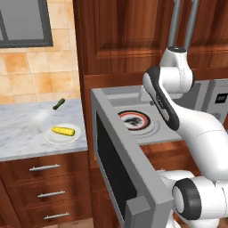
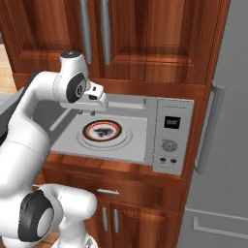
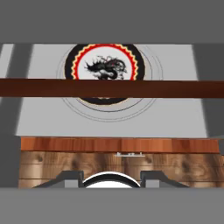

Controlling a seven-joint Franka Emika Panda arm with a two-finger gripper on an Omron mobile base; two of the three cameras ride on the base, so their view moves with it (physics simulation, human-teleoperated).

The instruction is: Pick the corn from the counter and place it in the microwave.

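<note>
The corn (image 1: 62, 131) lies on a plain white plate (image 1: 50, 137) on the marbled counter (image 1: 22, 129), left of the microwave (image 2: 169, 138). The microwave's door (image 1: 116, 169) stands swung wide open toward me. Inside, a black-red-white plate lies bare on the grey turntable. My gripper (image 2: 86, 112) (image 3: 111, 179) hangs open and holds nothing, just in front of the microwave's opening and above its left part, far from the corn. In the left base view the arm's own links cover the fingers.
A small dark green vegetable (image 1: 59, 103) lies at the back of the counter. Wooden drawers (image 1: 44, 168) with silver handles run below it, and tall wooden cabinets (image 2: 135, 34) rise above the microwave. A grey fridge (image 2: 227, 121) stands at the right.
</note>
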